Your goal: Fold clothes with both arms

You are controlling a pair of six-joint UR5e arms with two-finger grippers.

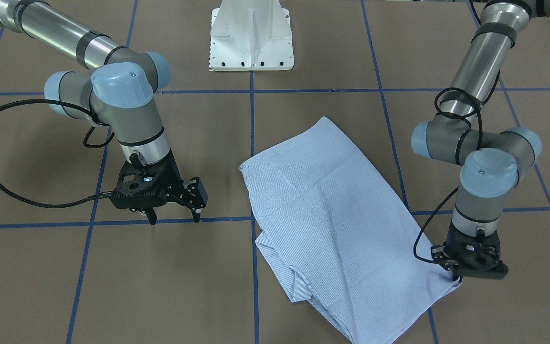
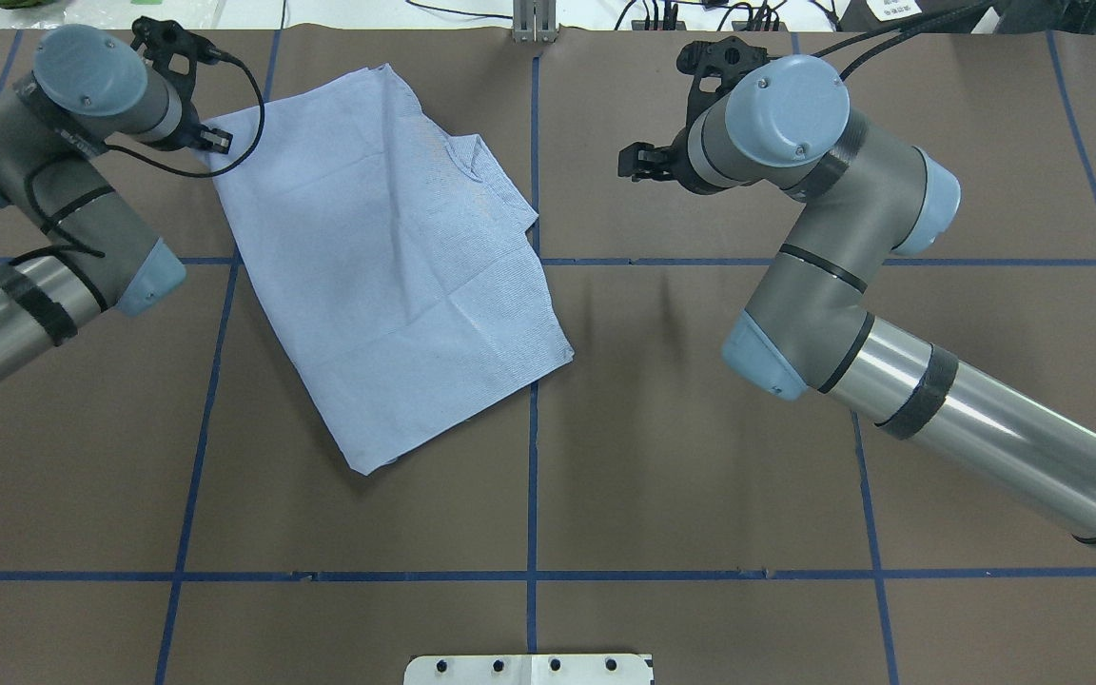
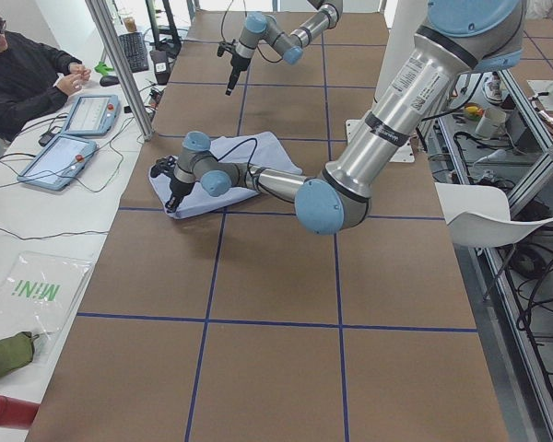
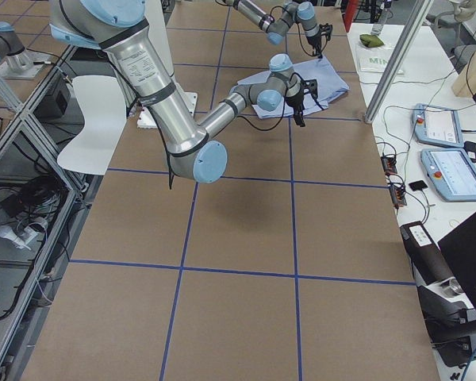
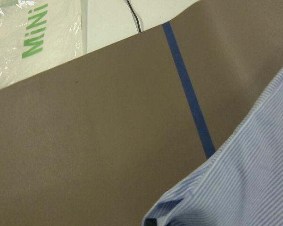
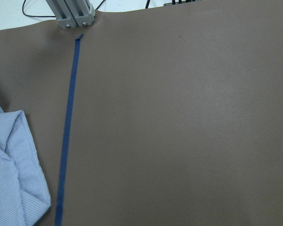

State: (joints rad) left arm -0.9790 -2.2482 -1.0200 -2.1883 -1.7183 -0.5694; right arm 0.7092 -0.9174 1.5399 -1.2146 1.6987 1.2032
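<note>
Front-facing, shirt: we see the light blue striped shirt (image 1: 332,224) folded into a rough oblong. It lies slantwise on the brown desk (image 1: 65,286), toward the left arm's side.
Front-facing, left tool: the left tool (image 1: 457,278) sits at 1 near corner of the shirt, touching it. Its fingers are clamped together on that corner.
Front-facing, right tool: the right tool (image 1: 174,216) hangs over bare desk, well apart from the shirt, its 2 fingers spread and holding nothing.
Overhead, shirt: it lies mostly in the left half, and 1 corner crosses the blue tape (image 2: 531,428).
Left side, surroundings: a person (image 3: 23,78) sits beyond the desk's far edge.
Left wrist, shirt: we see striped cloth filling the lower right, beside blue tape, and a plastic bag (image 5: 35,35) at top left.
Right wrist, shirt: a folded edge shows at lower left, beside blue tape.
</note>
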